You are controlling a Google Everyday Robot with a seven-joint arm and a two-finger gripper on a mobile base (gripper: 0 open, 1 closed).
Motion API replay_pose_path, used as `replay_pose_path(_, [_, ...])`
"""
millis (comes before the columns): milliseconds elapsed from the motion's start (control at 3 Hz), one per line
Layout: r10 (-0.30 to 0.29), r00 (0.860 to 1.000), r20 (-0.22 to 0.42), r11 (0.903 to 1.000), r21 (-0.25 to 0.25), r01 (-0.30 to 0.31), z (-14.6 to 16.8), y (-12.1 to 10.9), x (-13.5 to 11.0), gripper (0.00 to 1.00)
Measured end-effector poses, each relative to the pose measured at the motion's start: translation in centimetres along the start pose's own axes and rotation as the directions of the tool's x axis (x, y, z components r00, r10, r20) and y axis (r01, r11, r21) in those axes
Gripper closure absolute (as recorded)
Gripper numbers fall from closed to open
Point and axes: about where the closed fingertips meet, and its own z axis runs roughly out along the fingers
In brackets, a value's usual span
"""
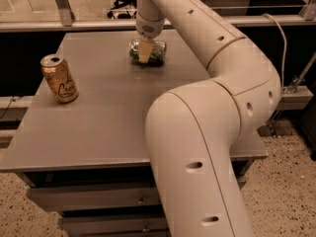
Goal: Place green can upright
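The green can (159, 52) lies on its side at the far middle of the grey table (108, 117); its green-and-white mottled label shows. My gripper (145, 55) comes down from above and sits right at the can's middle, hiding part of it. The arm sweeps from the lower right up and over the table to that spot.
An orange-gold can with script lettering (59, 78) stands upright near the table's left edge. My arm's large elbow and lower link (197, 147) cover the table's right front. A rail and a glass partition (59, 23) run behind the table. Drawers (89, 196) sit under the tabletop.
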Motion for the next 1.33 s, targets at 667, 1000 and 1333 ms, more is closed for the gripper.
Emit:
replay_pose_path(667, [0.082, 0.968, 0.237, 0.9966, -0.016, -0.08, -3.5, -0.8, -1.0, 1.0])
replay_pose_path(1000, [0.122, 0.925, 0.361, 0.9923, -0.023, -0.122, -5.4, -1.3, -1.1, 1.0])
replay_pose_path(1333, [0.164, 0.823, 0.544, 0.9846, -0.038, -0.171, -8.0, -2.1, -0.4, 1.0])
